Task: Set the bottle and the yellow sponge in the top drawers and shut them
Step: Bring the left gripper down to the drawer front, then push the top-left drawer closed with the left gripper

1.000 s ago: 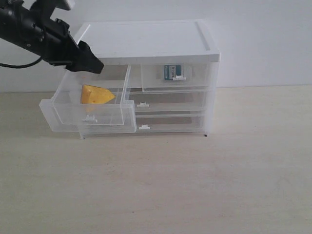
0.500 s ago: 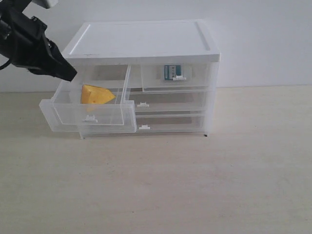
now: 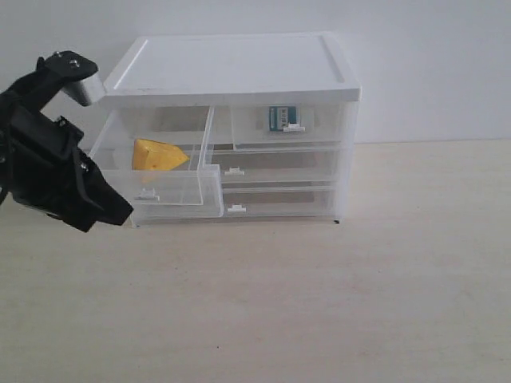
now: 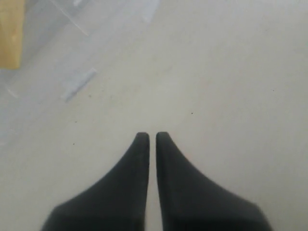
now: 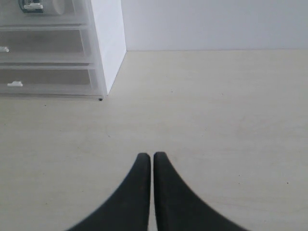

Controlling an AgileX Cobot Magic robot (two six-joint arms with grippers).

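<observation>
Nearest the camera, over the pale, faintly grained counter (image 3: 335, 303), the left end effector (image 3: 121, 214) is now hanging low at the front left corner of the left top drawer (image 3: 192, 195), having come down from above that drawer within the last second. Its matt black, tapering jaws are pressing together on nothing. Whether it is touching the drawer front is not clear. The right end effector (image 5: 152, 157) is also sitting closed and empty above the counter, well apart from the cabinet's right side.

Judging by this drop, the placing is finished and the closed tips are lining up to push the drawer shut.

Just behind, the left top drawer is standing pulled out. It is thin, clear, glossy plastic with a small white clip handle (image 3: 146, 193). The yellow sponge (image 3: 160, 155) is lying inside it, a dull foam wedge with a blunt point.

Further back, the bottle (image 3: 281, 118) is resting in the right top drawer (image 3: 331, 128), which is sitting flush and shut. Its teal label is showing through the clear front.

The cabinet (image 3: 231, 68) is carrying a smooth white lid with a raised rim.
</observation>
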